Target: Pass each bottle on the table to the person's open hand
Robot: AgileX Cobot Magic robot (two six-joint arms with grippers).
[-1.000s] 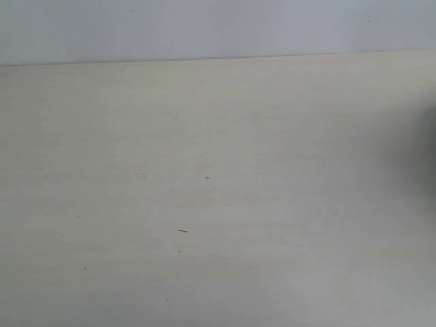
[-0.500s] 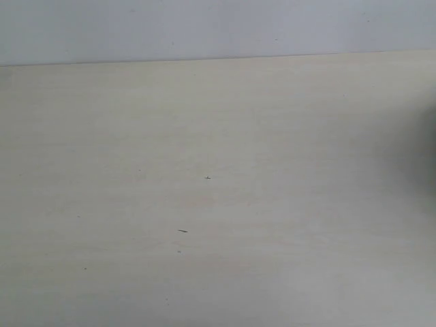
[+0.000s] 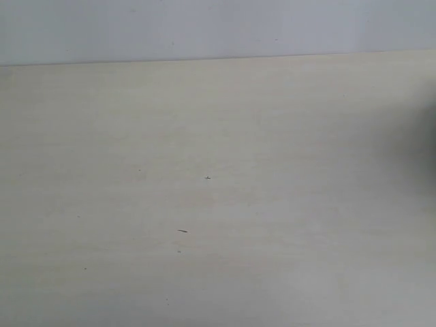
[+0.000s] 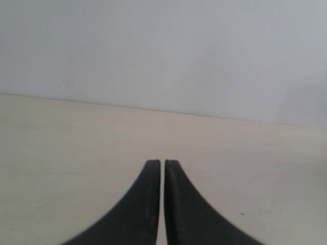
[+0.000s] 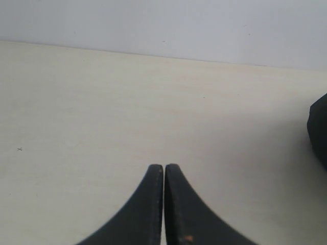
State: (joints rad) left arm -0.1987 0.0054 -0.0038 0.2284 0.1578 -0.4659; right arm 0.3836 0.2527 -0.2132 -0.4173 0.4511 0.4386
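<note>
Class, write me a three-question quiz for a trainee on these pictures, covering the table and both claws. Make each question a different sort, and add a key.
1. True or false: in the exterior view, a bottle stands on the table.
2. Pick one. The left claw is: A) wide open; B) shut, with nothing between its tips; C) shut on a bottle.
3. Fill the gap: in the right wrist view, past the shut right claw, a blurred ____ shape cuts in at the picture's edge.

Key: 1 false; 2 B; 3 black.
</note>
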